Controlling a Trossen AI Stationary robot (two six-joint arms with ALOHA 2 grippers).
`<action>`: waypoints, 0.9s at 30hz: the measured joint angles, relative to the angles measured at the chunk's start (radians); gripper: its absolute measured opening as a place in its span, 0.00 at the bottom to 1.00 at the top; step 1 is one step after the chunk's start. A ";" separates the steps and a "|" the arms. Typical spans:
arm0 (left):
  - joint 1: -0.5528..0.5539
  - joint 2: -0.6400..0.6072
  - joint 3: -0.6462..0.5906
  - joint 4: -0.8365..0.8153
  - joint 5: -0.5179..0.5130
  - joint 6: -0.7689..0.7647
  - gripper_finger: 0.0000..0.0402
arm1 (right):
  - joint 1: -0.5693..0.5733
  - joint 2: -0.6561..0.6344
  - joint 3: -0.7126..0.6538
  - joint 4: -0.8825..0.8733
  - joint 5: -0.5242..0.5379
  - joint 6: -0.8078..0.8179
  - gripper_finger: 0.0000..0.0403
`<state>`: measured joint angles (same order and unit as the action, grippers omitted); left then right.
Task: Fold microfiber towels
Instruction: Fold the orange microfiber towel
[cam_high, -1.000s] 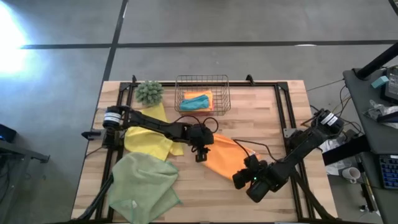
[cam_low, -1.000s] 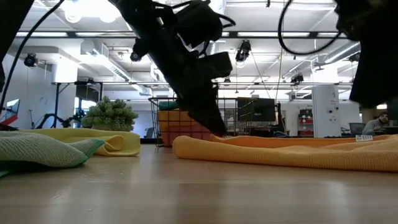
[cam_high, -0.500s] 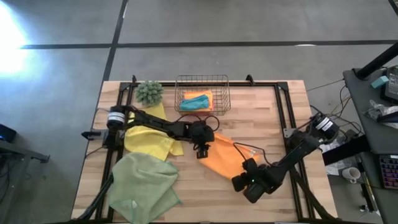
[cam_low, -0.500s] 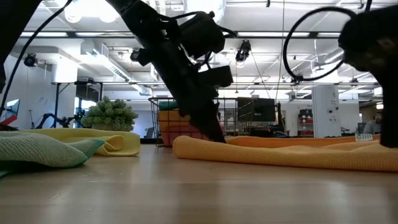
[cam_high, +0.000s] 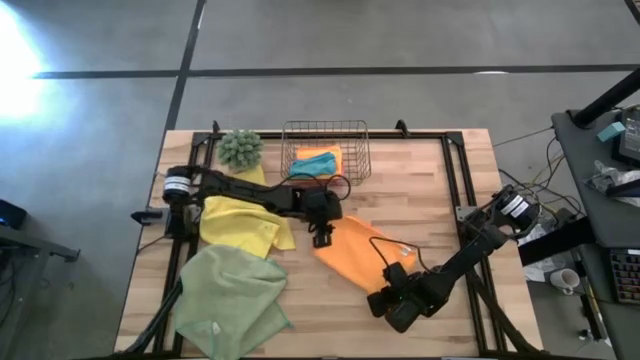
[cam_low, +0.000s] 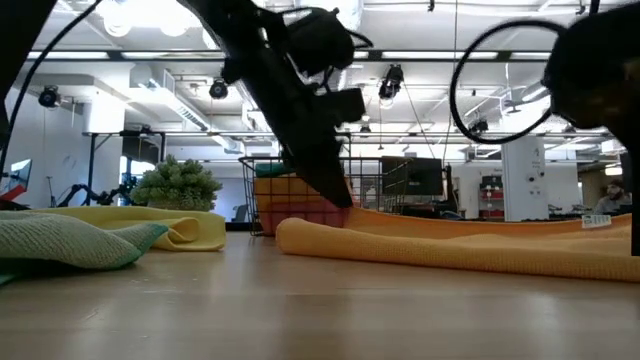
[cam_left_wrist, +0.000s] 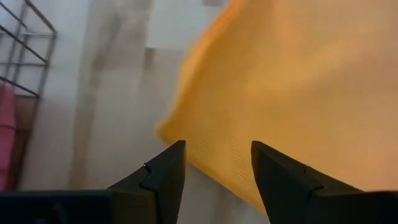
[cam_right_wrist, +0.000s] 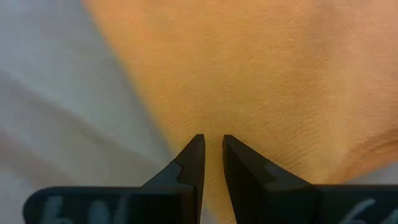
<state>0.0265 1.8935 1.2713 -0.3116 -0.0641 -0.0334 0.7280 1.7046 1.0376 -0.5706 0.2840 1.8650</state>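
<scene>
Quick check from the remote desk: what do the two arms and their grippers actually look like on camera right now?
Both arms are dark, jointed links. The left arm has a pale ring with an orange mark by its base and a black cable looping at its wrist. The right arm has a similar pale ring. The left gripper and right gripper have black, wedge-shaped fingers.

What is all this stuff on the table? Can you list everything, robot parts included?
Orange towel: one, orange, spread at mid-table between both arms.
Yellow towel: one, yellow, left of the orange one.
Sage green towel: one, pale green, crumpled at the near left corner.
Wire basket: one, grey, at the far edge, holding folded teal and orange cloths.
Ball plant: one, spiky green, left of the basket.
Table: one, pale wood.
Left gripper: one, dark, jaws open at the orange towel's far corner.
Right gripper: one, dark, jaws nearly closed over its near edge.
</scene>
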 joint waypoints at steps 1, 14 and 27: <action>-0.010 -0.018 -0.003 -0.020 0.002 -0.018 0.41 | 0.000 -0.001 0.011 -0.001 0.000 -0.020 0.12; -0.193 -0.019 -0.027 0.088 -0.005 -0.203 0.41 | -0.016 -0.073 0.175 -0.518 0.188 -0.147 0.12; -0.193 0.069 -0.031 0.128 -0.024 -0.354 0.41 | -0.107 -0.214 -0.096 -0.381 0.104 -0.198 0.12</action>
<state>-0.1663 1.9623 1.2401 -0.1838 -0.0879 -0.3876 0.6212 1.4907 0.9415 -0.9517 0.3878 1.6666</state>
